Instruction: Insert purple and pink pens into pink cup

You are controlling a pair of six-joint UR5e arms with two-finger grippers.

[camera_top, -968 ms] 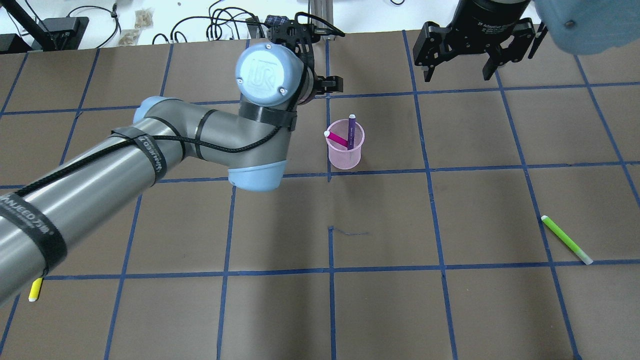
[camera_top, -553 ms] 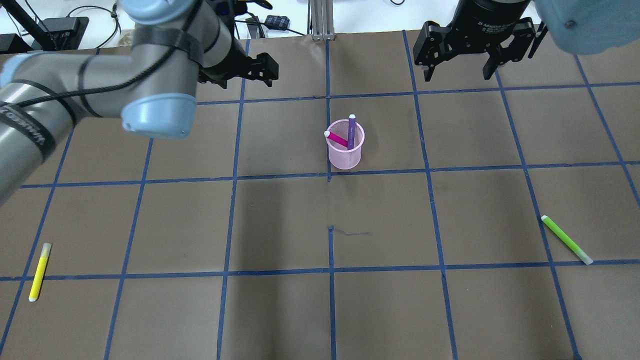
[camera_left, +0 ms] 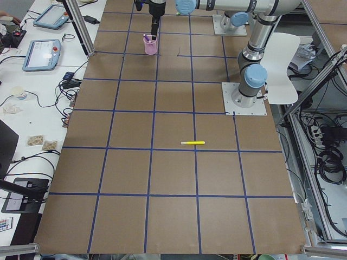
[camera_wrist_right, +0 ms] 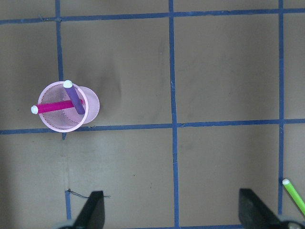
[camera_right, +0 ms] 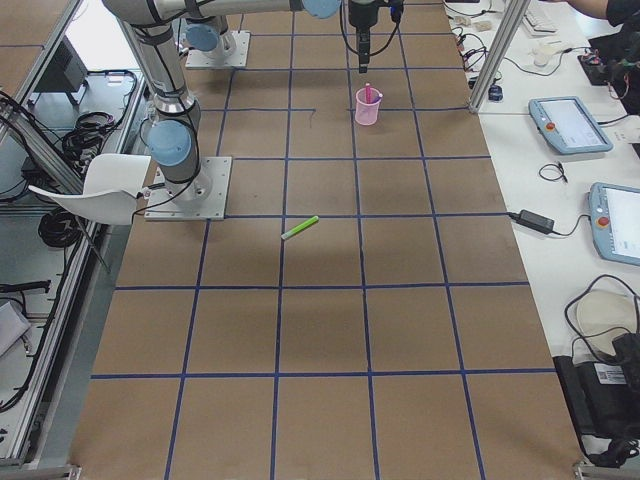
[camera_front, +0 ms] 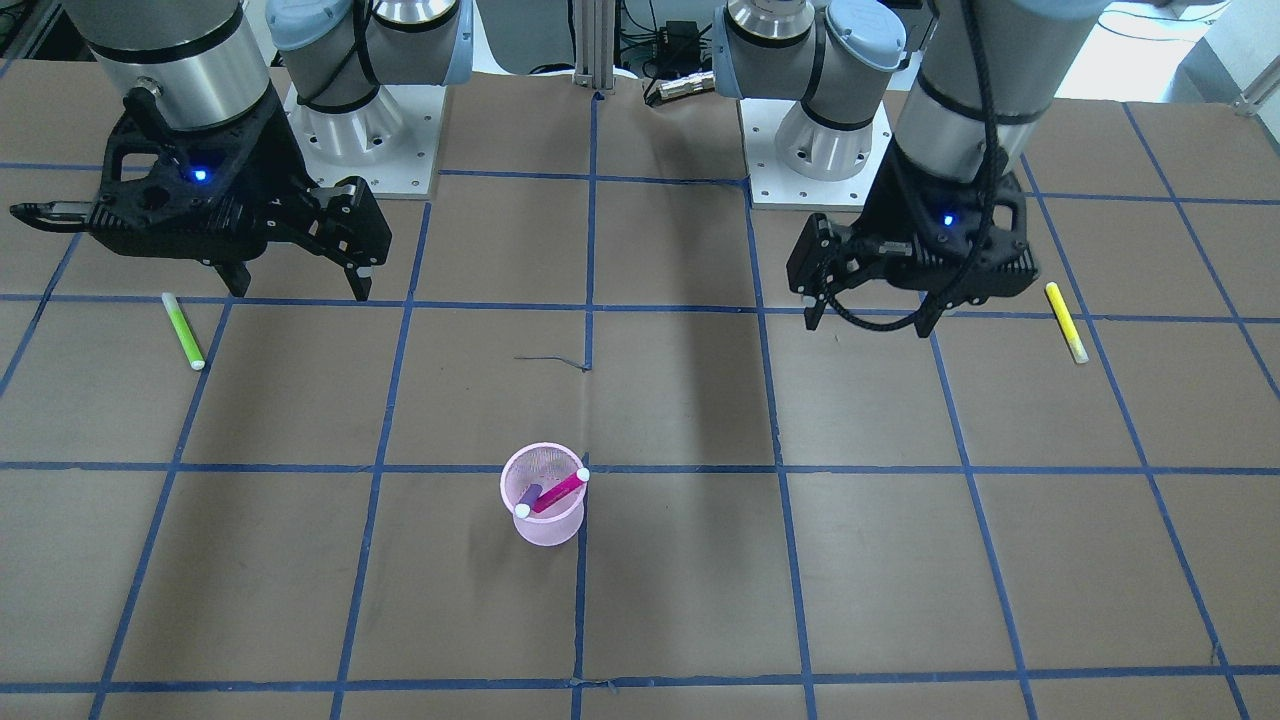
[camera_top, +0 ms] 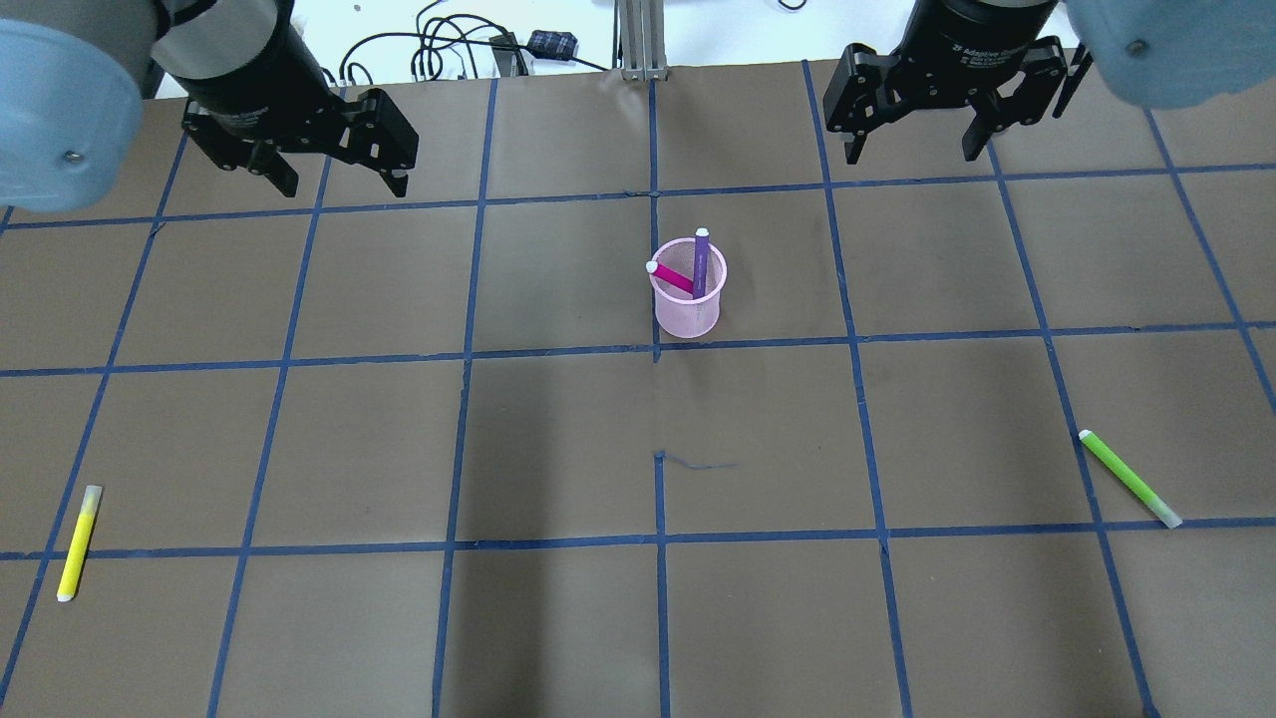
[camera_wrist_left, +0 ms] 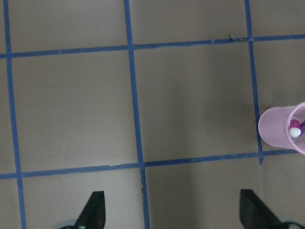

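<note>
Pink cup (camera_top: 686, 314): upright near the table's middle, just beyond a blue tape line (camera_top: 758, 340). Its base sits flat.

Contents: the purple pen (camera_top: 701, 261) stands almost straight against the far rim. The pink pen (camera_top: 673, 278) leans across it to the rim on the robot's left. Both white caps show above the rim. The pens cross because each rests on the cup's wall and floor; nothing else holds them. Judgement: both named pens are inside, so the task looks complete.

Left gripper (camera_top: 344, 184): jaws apart, nothing between them, raised over the far left squares and well apart from the cup. Its wrist camera catches the cup only at the frame's right edge.

Right gripper (camera_top: 910, 150): jaws apart, also empty, raised over the far right squares. Judgement: both arms are clear so the cup cannot be knocked.

Not part of the task: a yellow pen (camera_top: 79, 541) lies flat on the robot's near left. A green pen (camera_top: 1129, 479) lies flat on its near right. Both are well apart from the cup.

Surface: brown table (camera_top: 558, 449), matt, marked into squares by blue tape, with a short dark scribble near the centre.

Room: cables (camera_top: 439, 55) trail on a white bench beyond the far edge. The side views show a tablet (camera_left: 42, 54) on that bench
</note>
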